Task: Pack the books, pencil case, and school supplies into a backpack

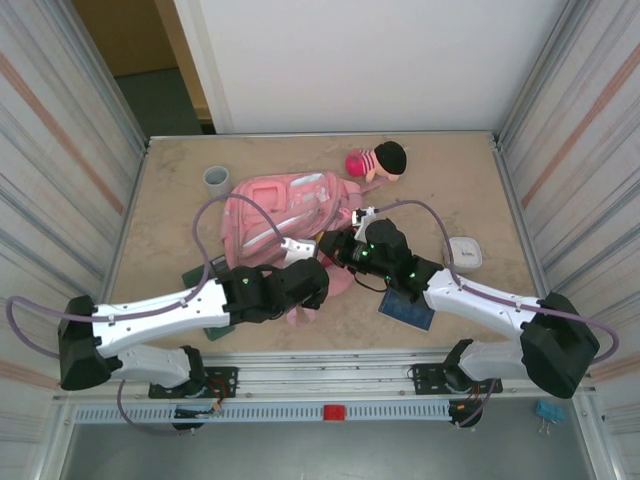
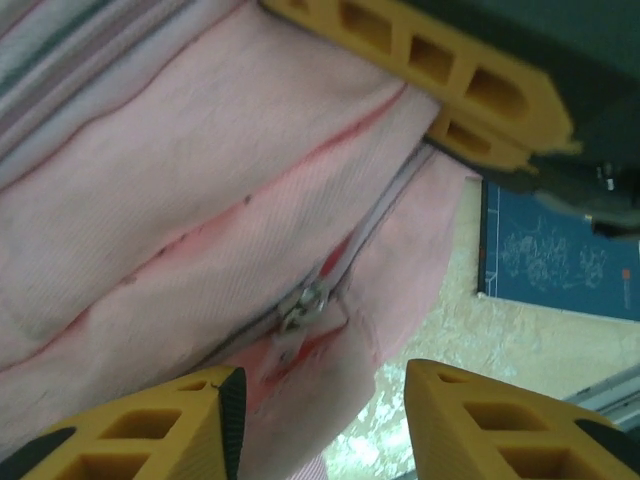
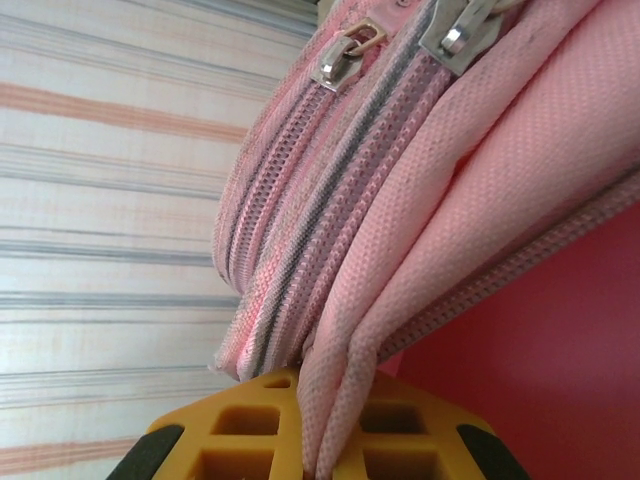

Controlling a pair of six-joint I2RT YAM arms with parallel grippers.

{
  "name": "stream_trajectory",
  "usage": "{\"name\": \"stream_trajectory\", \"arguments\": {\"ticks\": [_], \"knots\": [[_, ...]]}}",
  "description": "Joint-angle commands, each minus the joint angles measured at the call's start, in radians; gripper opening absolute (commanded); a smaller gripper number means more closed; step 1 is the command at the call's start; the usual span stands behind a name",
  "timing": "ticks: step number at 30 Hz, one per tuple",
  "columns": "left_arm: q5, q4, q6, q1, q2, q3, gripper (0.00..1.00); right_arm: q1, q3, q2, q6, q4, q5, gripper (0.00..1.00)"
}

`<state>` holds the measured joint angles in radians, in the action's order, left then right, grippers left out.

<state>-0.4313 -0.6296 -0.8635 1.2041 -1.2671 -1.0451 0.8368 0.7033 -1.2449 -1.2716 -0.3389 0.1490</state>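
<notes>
The pink backpack [image 1: 280, 215] lies in the middle of the table. My right gripper [image 1: 337, 250] is at its near right edge, and the right wrist view shows that gripper [image 3: 335, 440] shut on a fold of the backpack's fabric [image 3: 470, 170], with two zipper pulls [image 3: 345, 55] above. My left gripper [image 2: 325, 400] stands open just below a metal zipper pull [image 2: 305, 305] on the backpack [image 2: 180, 200], with pink cloth against its left finger [image 2: 190, 420]. From above, the left gripper [image 1: 318, 287] sits at the bag's near edge. A dark blue book [image 1: 407, 308] lies under my right forearm.
A grey cup [image 1: 217, 180] stands at the back left. A plush doll [image 1: 378, 160] lies at the back, and a small white case [image 1: 463, 252] at the right. A dark flat thing [image 1: 200, 275] pokes out under my left arm. Ribbed walls close in both sides.
</notes>
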Motion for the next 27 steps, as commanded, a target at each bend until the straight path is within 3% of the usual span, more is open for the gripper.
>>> {"name": "stream_trajectory", "arguments": {"ticks": [1, 9, 16, 18, 23, 27], "knots": [[-0.033, 0.043, 0.013, -0.021, -0.032, 0.005, 0.43, 0.016, 0.055, 0.033, 0.029, -0.073, 0.001, 0.09], [-0.075, -0.021, 0.003, -0.022, -0.082, 0.003, 0.37, 0.018, 0.061, 0.064, 0.044, -0.039, 0.001, 0.09], [-0.069, -0.032, 0.02, -0.027, -0.065, 0.009, 0.05, 0.019, 0.063, 0.073, 0.072, 0.001, -0.002, 0.07], [-0.015, -0.029, 0.065, -0.046, -0.049, -0.001, 0.0, 0.018, 0.064, 0.076, 0.091, 0.031, 0.009, 0.07], [0.291, 0.033, 0.184, -0.153, 0.017, 0.017, 0.0, 0.006, 0.062, 0.076, 0.192, 0.083, 0.068, 0.05], [0.461, 0.02, 0.251, -0.223, 0.064, 0.027, 0.0, -0.023, 0.065, 0.081, 0.239, 0.124, 0.121, 0.05]]}}
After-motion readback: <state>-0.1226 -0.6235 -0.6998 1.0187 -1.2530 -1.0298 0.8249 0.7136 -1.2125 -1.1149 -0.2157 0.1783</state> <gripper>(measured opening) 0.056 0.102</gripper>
